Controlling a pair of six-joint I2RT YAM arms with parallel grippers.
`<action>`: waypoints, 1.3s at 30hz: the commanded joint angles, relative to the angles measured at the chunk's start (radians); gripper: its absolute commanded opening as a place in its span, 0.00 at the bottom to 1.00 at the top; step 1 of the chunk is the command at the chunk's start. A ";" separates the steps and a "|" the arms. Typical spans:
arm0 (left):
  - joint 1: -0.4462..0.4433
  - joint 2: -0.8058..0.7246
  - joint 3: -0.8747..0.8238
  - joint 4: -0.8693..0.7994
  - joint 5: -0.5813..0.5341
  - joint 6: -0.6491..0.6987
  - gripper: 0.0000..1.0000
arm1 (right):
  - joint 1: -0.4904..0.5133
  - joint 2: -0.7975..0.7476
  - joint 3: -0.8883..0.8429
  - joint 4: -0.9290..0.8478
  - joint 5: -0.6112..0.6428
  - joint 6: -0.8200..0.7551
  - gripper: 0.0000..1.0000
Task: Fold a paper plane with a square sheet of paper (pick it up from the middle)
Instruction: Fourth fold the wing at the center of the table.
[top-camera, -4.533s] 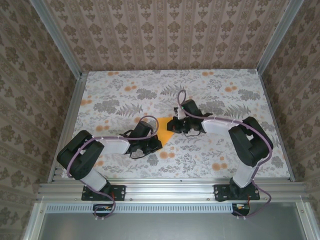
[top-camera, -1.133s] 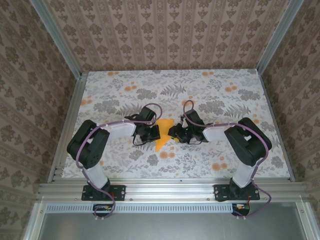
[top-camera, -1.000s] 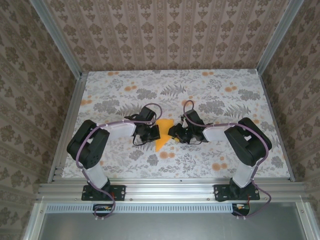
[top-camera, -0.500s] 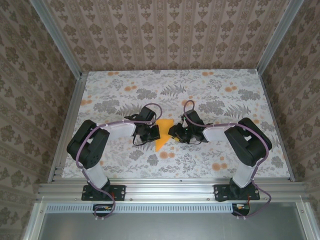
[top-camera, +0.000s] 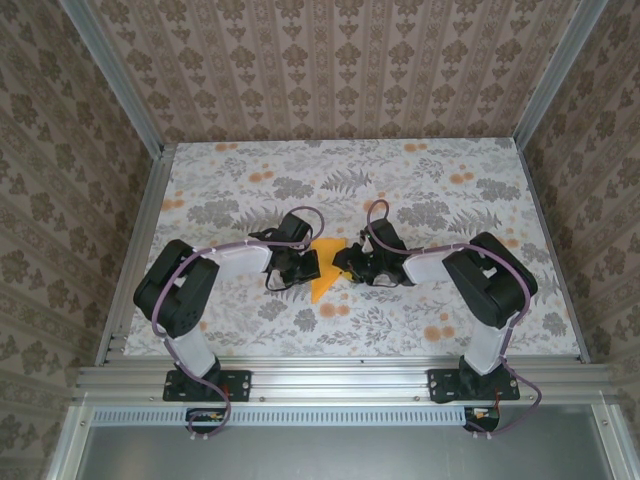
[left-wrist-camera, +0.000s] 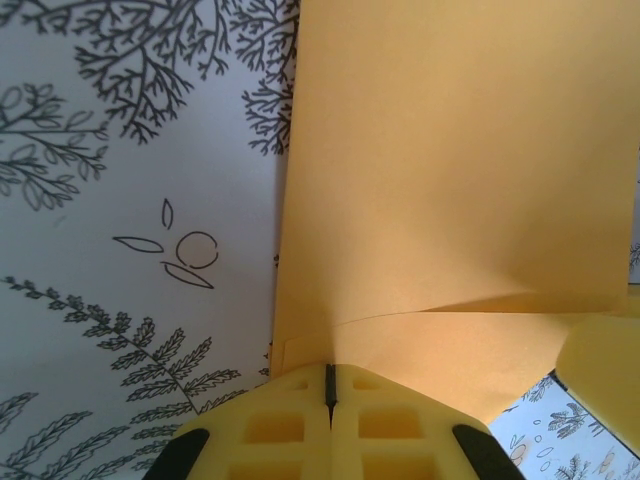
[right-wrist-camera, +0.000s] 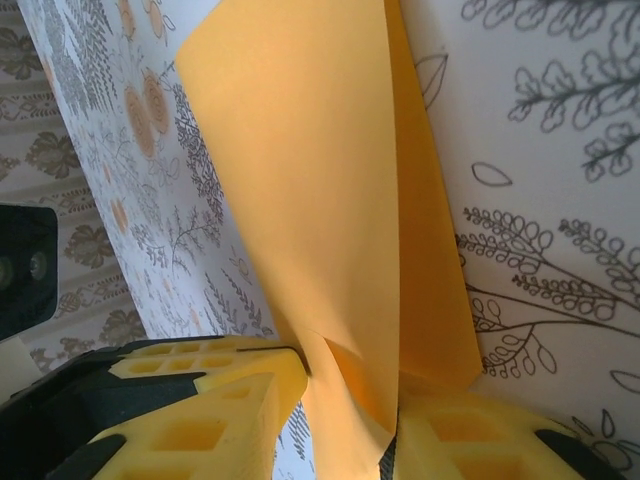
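Observation:
The square sheet of paper (top-camera: 324, 270), bright orange and partly folded, lies on the flowered table between my two grippers. My left gripper (top-camera: 303, 266) is shut on its left edge. In the left wrist view the yellow jaws (left-wrist-camera: 330, 375) meet on the paper's (left-wrist-camera: 450, 170) near edge, with a shallow crease just beyond them. My right gripper (top-camera: 346, 264) is at the paper's right side. In the right wrist view its jaws (right-wrist-camera: 350, 400) stand apart, and a raised double flap of the paper (right-wrist-camera: 320, 180) runs loosely down between the fingers (right-wrist-camera: 200, 400), touching both.
The tablecloth (top-camera: 430, 310) is white with grey ferns and orange flower prints. Aluminium rails border the table on the left (top-camera: 135, 260), right and near sides. Patterned walls close in the back and sides.
The right gripper has edged slightly left toward the paper and its jaws have widened around the flap. The left gripper has moved toward the back wall, shut on the paper.

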 joint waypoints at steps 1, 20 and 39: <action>0.009 0.015 -0.009 -0.020 -0.004 0.008 0.06 | 0.022 0.016 -0.010 0.022 -0.012 0.020 0.30; -0.043 -0.204 -0.129 0.151 0.009 0.104 0.27 | 0.062 -0.174 0.033 -0.463 0.319 0.017 0.00; -0.267 -0.187 -0.235 0.471 -0.092 0.407 0.41 | 0.059 -0.251 0.049 -0.605 0.350 0.202 0.00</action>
